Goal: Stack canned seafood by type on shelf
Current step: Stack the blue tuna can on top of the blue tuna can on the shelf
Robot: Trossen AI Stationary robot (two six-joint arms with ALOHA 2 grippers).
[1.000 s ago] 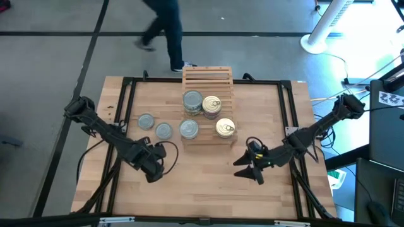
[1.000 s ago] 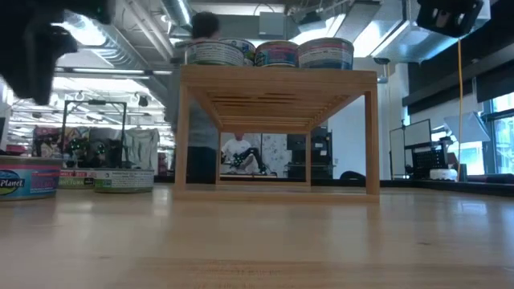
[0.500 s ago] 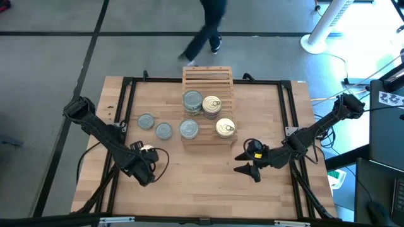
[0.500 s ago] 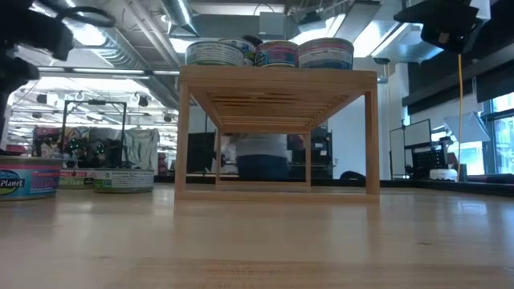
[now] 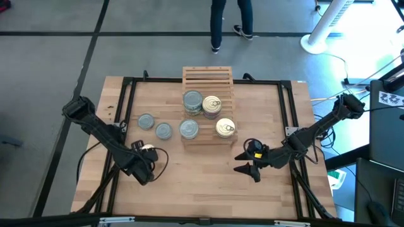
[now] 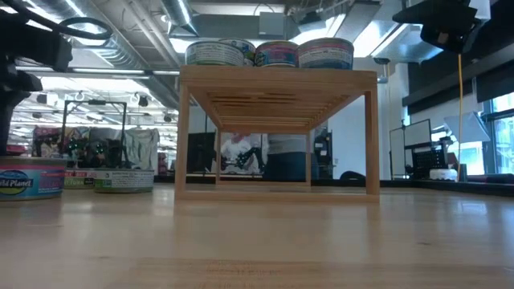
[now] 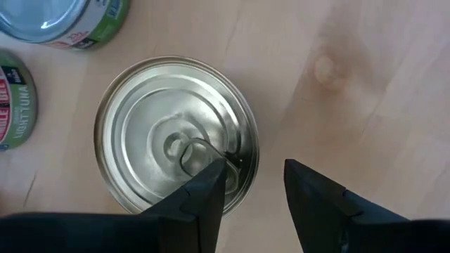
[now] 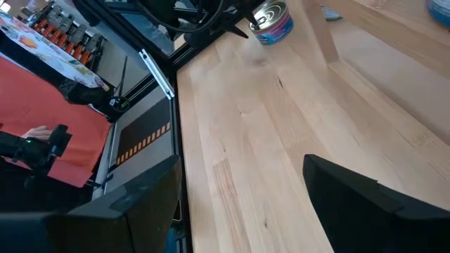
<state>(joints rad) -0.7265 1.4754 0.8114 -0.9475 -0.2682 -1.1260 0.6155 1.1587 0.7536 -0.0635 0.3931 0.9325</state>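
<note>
A tin with a shiny silver ring-pull top (image 7: 176, 133) stands on the tabletop near the left side (image 6: 32, 178). My left gripper (image 7: 253, 172) points down over it, open; one finger hangs over the tin's top beside the ring-pull, the other outside its rim. In the high view the gripper (image 5: 144, 169) hides the tin. Two grey-topped tins (image 5: 146, 121) (image 5: 163, 130) stand on the table left of the slatted shelf (image 5: 208, 79). On the shelf stand two grey-topped tins (image 5: 192, 101) (image 5: 189, 128) and golden-topped ones (image 5: 211, 105) (image 5: 225, 128). My right gripper (image 5: 241, 162) waits open, right of the shelf. My left gripper stands astride the silver-topped tin's rim (image 7: 249, 151), coming from above. One finger (image 7: 207, 190) is over the lid by the ring-pull and the other (image 7: 309, 193) over the bare table. I cannot tell whether either finger touches the tin.
The shelf stands on legs with open space beneath it (image 6: 277, 144). A black frame (image 5: 126, 94) runs around the tabletop. A person (image 5: 230, 19) stands beyond the far edge. Bare tabletop (image 5: 196, 183) lies along the near side, between the two arms.
My left gripper has gone down and toward the table's left edge, coming over the silver-topped tin. The person behind the table has walked toward the right.
</note>
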